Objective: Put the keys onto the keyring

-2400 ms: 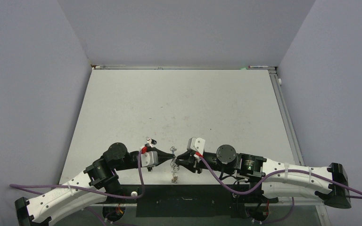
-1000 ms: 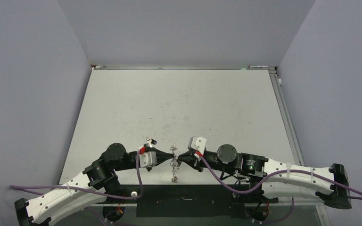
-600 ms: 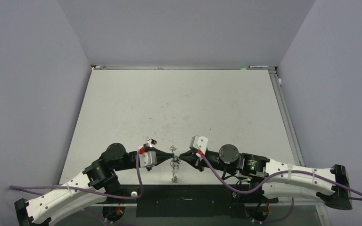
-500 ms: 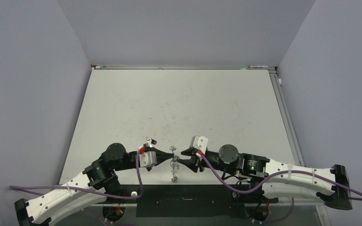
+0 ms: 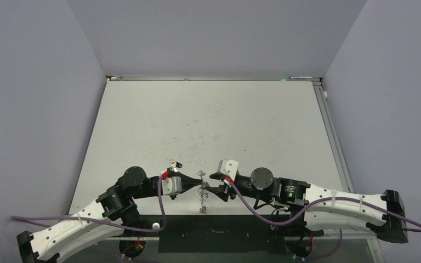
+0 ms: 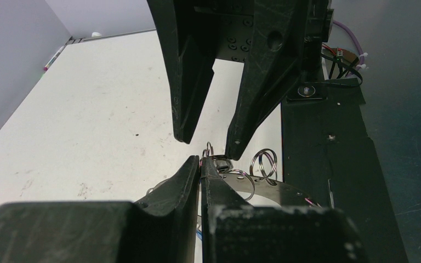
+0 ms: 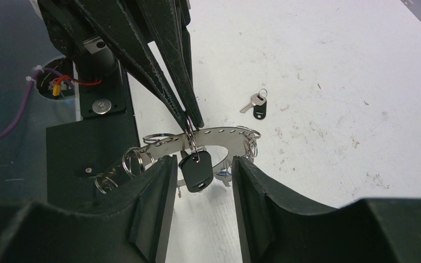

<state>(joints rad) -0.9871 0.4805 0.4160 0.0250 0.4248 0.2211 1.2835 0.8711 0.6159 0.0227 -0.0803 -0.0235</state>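
1. From above: my left tool (image 5: 199, 176) and my right tool (image 5: 213, 183) meet nose to nose over the near edge of the desk (image 5: 208, 120); the keyring (image 5: 202, 193) hangs between them and seems lifted off the surface, I judge so that a key can be worked on in the air; a loose key (image 5: 175, 163) lies on the desk just beyond my left wrist; the desk is white, scuffed and speckled; plain lilac-grey walls (image 5: 33, 82) box it in.
2. Left wrist: my left tool is clenched on a small wire loop (image 6: 207, 149) at the keyring's rim; gripping there leaves the flat ring and its other loops free; the right tool's two fingers stand apart opposite; one tip is close to the ring, and I cannot tell whether it touches; a black plate (image 6: 329, 164) covers the desk's near edge below.
3. Right wrist: my right tool is released, jaws apart on either side of a black-headed key (image 7: 196, 171); that key hangs from the very loop my left tool pinches and appears to touch neither finger; I judge it to be on the ring; the loose key lies well apart on bare desk, not yet on the ring.
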